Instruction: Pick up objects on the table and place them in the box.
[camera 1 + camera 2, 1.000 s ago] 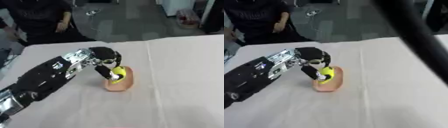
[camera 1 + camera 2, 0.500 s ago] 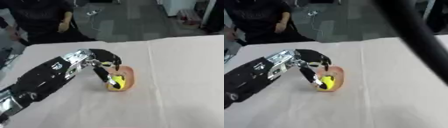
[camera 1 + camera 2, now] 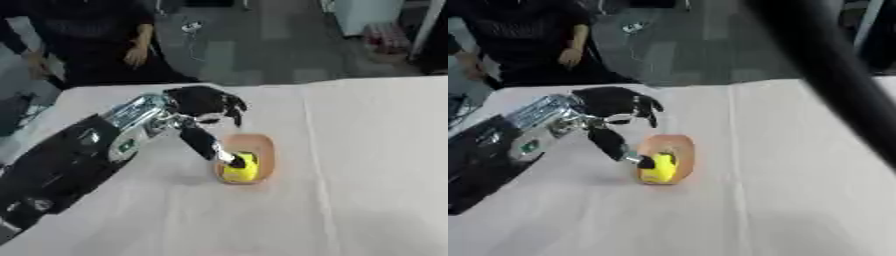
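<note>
A pale cloth-covered desk filled the lower two thirds of the frame, with a grey floor beyond its far edge across the top. The robot's left arm came in from the lower left and ended in the left hand, just left of the frame's centre. The fingers drooped loosely curled above the desk, holding nothing, while the thumb stretched down and to the right, its tip touching a yellow object. That object sat in a small peach-coloured box, slightly below the centre of the frame, at the box's near end. In the right eye view the box sat flat on the desk, open side up, with the yellow object against its near left face. A thick dark bar ran blurred from the top centre to the right edge of that view.
</note>
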